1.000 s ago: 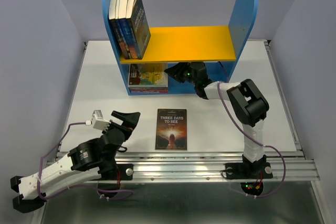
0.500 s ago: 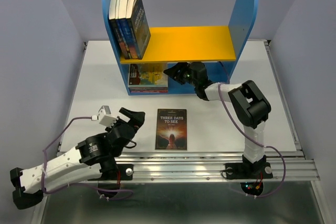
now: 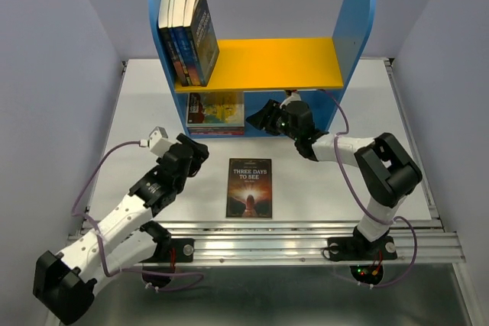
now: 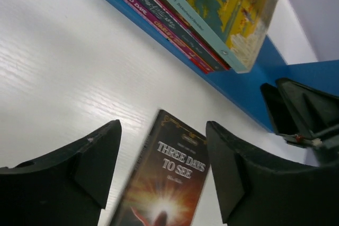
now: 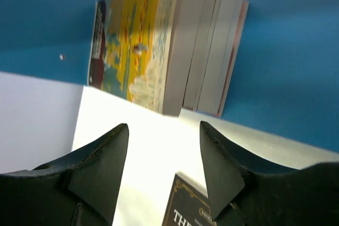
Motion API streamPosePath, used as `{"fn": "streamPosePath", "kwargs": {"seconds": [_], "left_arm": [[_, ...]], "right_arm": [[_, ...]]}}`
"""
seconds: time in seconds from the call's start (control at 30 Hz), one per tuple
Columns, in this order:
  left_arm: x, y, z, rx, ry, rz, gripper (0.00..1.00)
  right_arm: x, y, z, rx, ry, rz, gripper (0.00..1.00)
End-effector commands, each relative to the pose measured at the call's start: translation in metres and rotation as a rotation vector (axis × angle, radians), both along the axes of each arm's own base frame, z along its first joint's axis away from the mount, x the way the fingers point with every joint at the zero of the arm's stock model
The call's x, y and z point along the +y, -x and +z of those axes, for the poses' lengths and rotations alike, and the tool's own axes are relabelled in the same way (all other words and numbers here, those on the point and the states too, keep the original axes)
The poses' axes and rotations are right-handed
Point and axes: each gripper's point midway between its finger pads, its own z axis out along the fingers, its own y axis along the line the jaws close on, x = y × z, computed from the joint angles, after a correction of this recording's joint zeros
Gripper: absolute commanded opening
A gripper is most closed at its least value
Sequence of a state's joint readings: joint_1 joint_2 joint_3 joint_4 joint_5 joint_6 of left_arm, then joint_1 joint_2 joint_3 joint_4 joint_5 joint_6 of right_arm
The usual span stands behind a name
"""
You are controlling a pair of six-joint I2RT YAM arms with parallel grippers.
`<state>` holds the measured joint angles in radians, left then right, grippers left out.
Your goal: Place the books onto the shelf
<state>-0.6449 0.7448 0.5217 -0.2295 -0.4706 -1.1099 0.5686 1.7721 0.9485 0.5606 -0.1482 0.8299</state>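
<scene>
The dark book "Three Days to See" [image 3: 250,188] lies flat, cover up, on the white table in front of the shelf [image 3: 260,62]. My left gripper [image 3: 192,155] hovers just left of it, open and empty; in the left wrist view the book [image 4: 170,183] shows between the fingers [image 4: 85,168]. My right gripper [image 3: 260,117] stands open and empty at the mouth of the blue lower compartment, facing a flat stack of books [image 5: 169,46] topped by a yellow-teal cover. Four books [image 3: 187,34] stand upright at the left end of the yellow upper board.
The shelf's tall blue side panels [image 3: 353,28] rise on both sides. Grey walls close in the table on the left, right and back. A metal rail [image 3: 306,238] runs along the near edge. The right gripper's black fingers [image 4: 302,112] show in the left wrist view.
My left arm has swung forward and up the table, to just left of the dark book. My right gripper has drawn back out of the lower compartment and its jaws have spread wider.
</scene>
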Motion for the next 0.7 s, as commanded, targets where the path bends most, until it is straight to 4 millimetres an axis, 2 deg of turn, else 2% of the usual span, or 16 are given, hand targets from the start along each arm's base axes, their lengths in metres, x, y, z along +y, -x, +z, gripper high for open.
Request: {"fn": "streamPosePath", "kwargs": {"seconds": [0.0,0.03,0.07,0.1,0.13,0.17,0.2,0.27,0.3,0.37,0.43,0.5,0.67], "left_arm": [[-0.012,-0.024,0.012,-0.051,-0.037,-0.101,0.65],[-0.010,-0.028,0.012,-0.050,-0.041,-0.089,0.56],[-0.009,-0.032,0.011,-0.051,-0.046,-0.079,0.42],[-0.009,-0.037,0.008,-0.051,-0.055,-0.072,0.33],[-0.007,-0.039,0.005,-0.040,-0.062,-0.062,0.22],[-0.004,-0.043,0.001,-0.033,-0.066,-0.047,0.05],[-0.002,-0.045,-0.002,-0.024,-0.072,-0.038,0.00],[0.001,-0.056,0.003,-0.058,-0.063,-0.015,0.00],[0.002,-0.059,-0.002,-0.048,-0.071,-0.010,0.00],[0.004,-0.068,0.000,-0.075,-0.071,0.009,0.00],[0.006,-0.075,0.006,-0.104,-0.071,0.028,0.00],[0.011,-0.082,0.004,-0.103,-0.083,0.060,0.00],[0.023,-0.095,0.006,-0.120,-0.098,0.128,0.00]], "right_arm": [[0.014,0.028,0.007,-0.062,0.053,0.086,0.57],[0.012,0.028,0.005,-0.060,0.058,0.078,0.54],[0.015,0.032,0.003,-0.057,0.065,0.082,0.51],[0.013,0.031,0.000,-0.054,0.073,0.067,0.43],[0.015,0.033,-0.001,-0.056,0.078,0.068,0.40],[0.019,0.035,-0.004,-0.056,0.084,0.073,0.33],[0.019,0.033,-0.006,-0.050,0.085,0.071,0.30],[0.027,0.033,-0.005,-0.065,0.087,0.080,0.25],[0.032,0.034,-0.005,-0.070,0.090,0.085,0.22],[0.033,0.025,-0.005,-0.076,0.096,0.059,0.19],[0.039,0.020,0.000,-0.091,0.094,0.047,0.17],[0.043,0.017,-0.007,-0.084,0.109,0.042,0.16],[0.045,0.006,-0.009,-0.093,0.126,-0.007,0.14]]}}
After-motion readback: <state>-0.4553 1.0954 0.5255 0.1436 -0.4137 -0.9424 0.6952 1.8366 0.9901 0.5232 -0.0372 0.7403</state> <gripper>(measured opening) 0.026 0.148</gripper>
